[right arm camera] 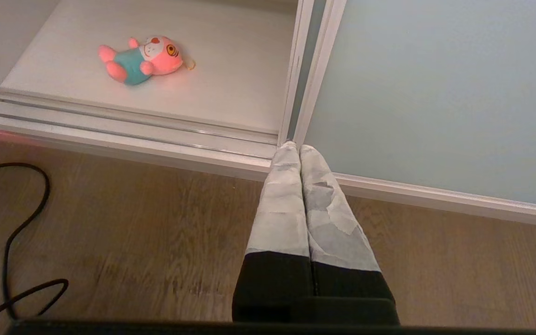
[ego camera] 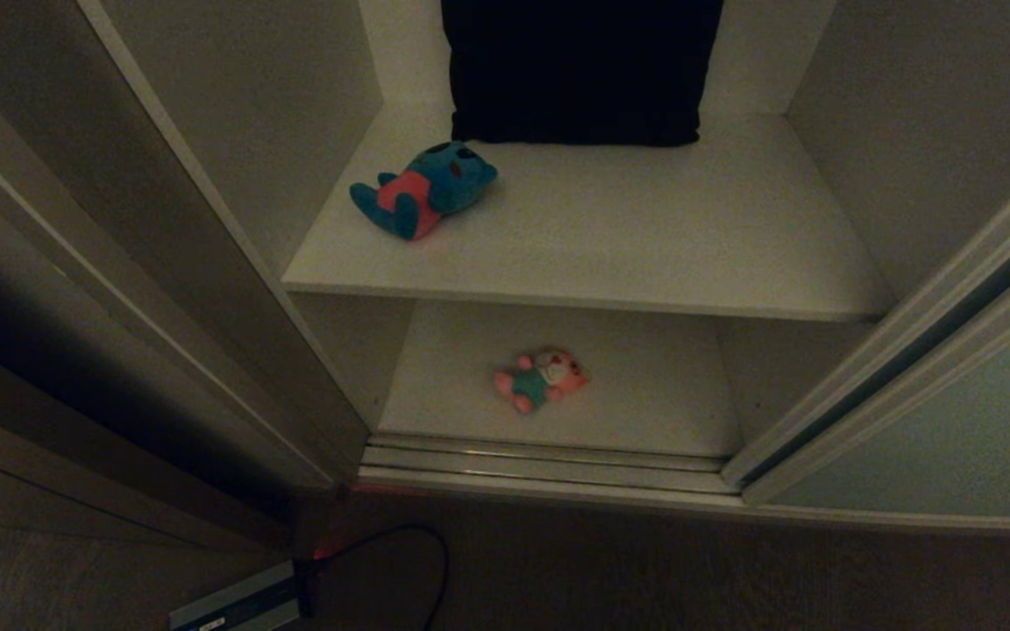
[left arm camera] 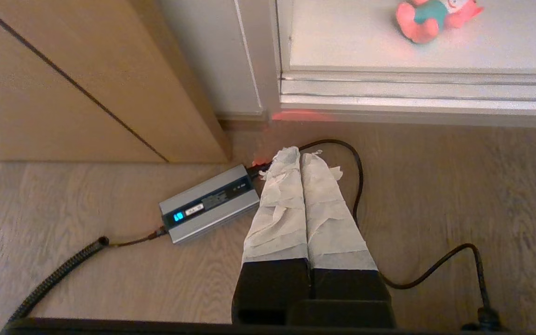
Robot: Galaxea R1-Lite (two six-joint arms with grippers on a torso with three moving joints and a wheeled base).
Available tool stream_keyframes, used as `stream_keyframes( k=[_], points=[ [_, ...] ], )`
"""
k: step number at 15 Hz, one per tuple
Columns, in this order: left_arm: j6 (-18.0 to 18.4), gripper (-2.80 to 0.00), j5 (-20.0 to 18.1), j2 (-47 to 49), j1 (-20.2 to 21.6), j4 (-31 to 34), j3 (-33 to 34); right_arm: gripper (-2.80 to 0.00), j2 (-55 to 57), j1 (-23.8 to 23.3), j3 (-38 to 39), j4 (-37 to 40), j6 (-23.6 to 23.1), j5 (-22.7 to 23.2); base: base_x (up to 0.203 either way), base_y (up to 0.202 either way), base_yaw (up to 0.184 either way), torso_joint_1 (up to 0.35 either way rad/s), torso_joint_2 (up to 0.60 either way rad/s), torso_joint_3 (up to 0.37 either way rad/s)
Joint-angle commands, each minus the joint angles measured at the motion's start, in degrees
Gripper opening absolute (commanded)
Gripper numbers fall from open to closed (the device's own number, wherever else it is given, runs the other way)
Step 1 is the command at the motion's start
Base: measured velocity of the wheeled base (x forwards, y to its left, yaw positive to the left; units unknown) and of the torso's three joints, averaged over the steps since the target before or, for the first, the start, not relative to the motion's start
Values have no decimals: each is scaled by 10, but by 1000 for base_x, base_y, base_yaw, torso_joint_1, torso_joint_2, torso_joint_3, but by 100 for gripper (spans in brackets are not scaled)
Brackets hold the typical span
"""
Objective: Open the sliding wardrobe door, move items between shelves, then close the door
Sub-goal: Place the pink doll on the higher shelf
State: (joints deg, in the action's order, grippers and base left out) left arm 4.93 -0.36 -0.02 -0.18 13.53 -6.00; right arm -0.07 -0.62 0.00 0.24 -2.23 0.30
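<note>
- Head view: we see the wardrobe standing open, with the sliding wardrobe door (ego camera: 952, 421) pushed to the right. The teal-blue plush (ego camera: 423, 188) lies on its side near the left front of the upper shelf (ego camera: 645, 254), just in front of a black cushion (ego camera: 579, 70). The pink plush (ego camera: 540, 379) lies near the middle of the lower shelf (ego camera: 645, 403). Neither arm shows here.
- Left wrist view: our left gripper (left arm camera: 301, 156) hangs over the wooden floor (left arm camera: 458, 186), its taped fingers pressed together on nothing, above a grey power brick (left arm camera: 210, 203) and its black cable (left arm camera: 356, 172). The pink plush sits beyond the bottom track (left arm camera: 412, 90).
- Right wrist view: our right gripper (right arm camera: 296, 148) also has its fingers together and empty, pointing at the door's pale frame by the track. The pink plush lies well apart.
- We judge both toys light, soft and squashy; a pinch across the belly should hold. The shelves look smooth and flat, so a toy may slide when nudged. The door looks stiff and best pushed at its frame edge.
</note>
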Motion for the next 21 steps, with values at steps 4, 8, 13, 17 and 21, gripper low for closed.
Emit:
stream_keyframes(
  k=[4,8,13,17,21],
  points=[
    [-1,-280,-22,0,0,4,4,-280,1,0,2,0,-1,0,0,0,0,0,0,0],
    [-3,-280,-22,0,0,2,5,-280,1,0,2,0,-1,0,0,0,0,0,0,0],
    [-18,-280,-20,0,0,2,5,-280,1,0,2,0,-1,0,0,0,0,0,0,0],
    [-24,-280,-11,0,0,1,5,-280,1,0,2,0,-1,0,0,0,0,0,0,0],
    [-21,-280,-11,0,-1,1,5,-280,1,0,2,0,-1,0,0,0,0,0,0,0]
  ],
)
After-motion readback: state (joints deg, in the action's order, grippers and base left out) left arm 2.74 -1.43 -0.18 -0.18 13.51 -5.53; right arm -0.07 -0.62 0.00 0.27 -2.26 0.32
